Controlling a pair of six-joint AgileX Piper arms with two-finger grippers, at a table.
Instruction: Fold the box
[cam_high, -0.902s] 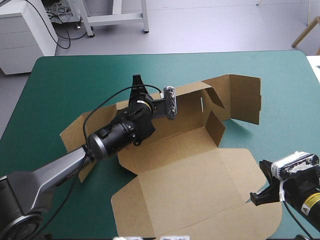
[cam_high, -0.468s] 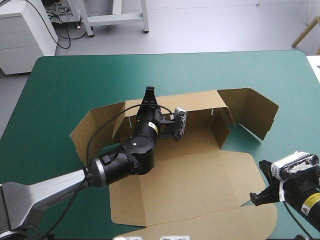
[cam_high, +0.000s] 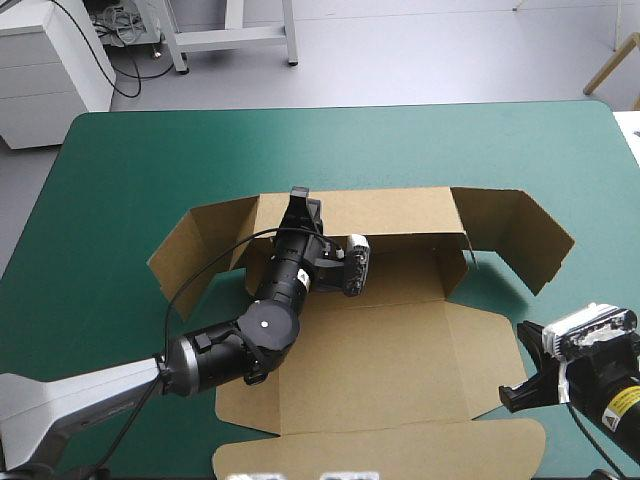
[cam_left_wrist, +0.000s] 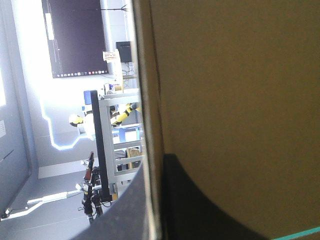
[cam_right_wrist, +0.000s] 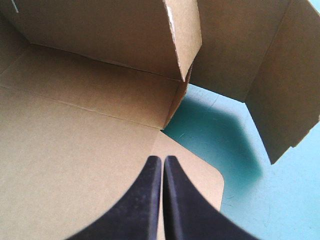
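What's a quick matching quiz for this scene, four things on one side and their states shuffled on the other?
Things:
1. left tool
2. right tool
3. back wall
4. near panel

States:
A. lies flat
B. shut, empty
C. shut on the box
D. stands raised

Pairs: 1-C, 2-B, 3-D, 4-A

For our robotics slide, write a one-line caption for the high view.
Left gripper holds the brown box by its raised back wall; right gripper hovers at the lid's edge.
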